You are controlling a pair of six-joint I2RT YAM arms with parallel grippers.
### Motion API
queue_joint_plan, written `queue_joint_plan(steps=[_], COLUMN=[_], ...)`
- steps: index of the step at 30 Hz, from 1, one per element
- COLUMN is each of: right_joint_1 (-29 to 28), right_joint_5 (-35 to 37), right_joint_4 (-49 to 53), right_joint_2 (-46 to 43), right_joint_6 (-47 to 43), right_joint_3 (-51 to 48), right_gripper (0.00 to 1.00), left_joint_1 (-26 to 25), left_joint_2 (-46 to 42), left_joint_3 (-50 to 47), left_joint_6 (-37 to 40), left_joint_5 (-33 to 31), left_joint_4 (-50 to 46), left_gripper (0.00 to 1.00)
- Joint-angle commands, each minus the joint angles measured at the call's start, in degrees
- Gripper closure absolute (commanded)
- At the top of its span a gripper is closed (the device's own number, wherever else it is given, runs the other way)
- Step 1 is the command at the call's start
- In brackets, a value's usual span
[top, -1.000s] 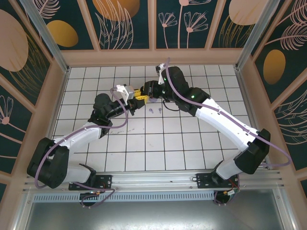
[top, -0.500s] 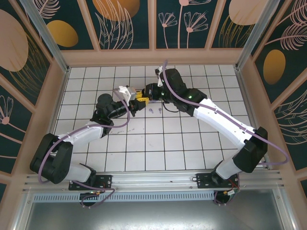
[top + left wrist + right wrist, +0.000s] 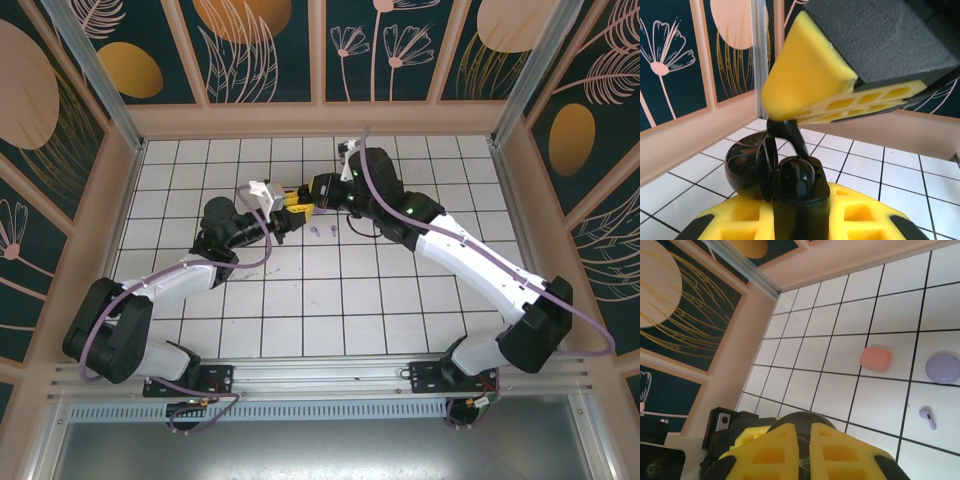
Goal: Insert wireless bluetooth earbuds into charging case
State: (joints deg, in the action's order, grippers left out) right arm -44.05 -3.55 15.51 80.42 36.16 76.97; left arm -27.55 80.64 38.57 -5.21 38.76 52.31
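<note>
The left pincer (image 3: 801, 220) is clamped tight on the open black case (image 3: 790, 180), whose lid is swung out to one side. The right pincer (image 3: 804, 440) is pinched almost fully together on the black earbud (image 3: 786, 133), which hangs from its tips with its lower end touching the case's well. A lavender earbud (image 3: 927, 417), the lavender case (image 3: 942, 368) and the salmon case (image 3: 875, 358) lie on the desk (image 3: 880, 305), well apart from both pincers.

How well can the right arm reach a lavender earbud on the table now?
Probably not yet: the right gripper is shut on a black earbud, though the lavender earbud lies unobstructed nearby.
</note>
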Motion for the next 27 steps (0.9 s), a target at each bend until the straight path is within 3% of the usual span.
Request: queue_joint_plan(steps=[1,27], right_joint_1=[1.4,2.7], right_joint_5=[-1.6,-9.3], right_joint_4=[-4.8,-21.1], right_joint_2=[-3.3,-6.0], right_joint_6=[3.7,13.9], right_joint_3=[-2.3,-9.9], right_gripper=[0.9,0.91], left_joint_1=[-0.1,-0.1], left_joint_2=[-0.4,0.9], left_joint_3=[0.7,0.8], left_joint_6=[-0.1,-1.9], left_joint_5=[1.1,1.8], left_joint_4=[4.8,8.6], left_gripper=[1.0,1.0])
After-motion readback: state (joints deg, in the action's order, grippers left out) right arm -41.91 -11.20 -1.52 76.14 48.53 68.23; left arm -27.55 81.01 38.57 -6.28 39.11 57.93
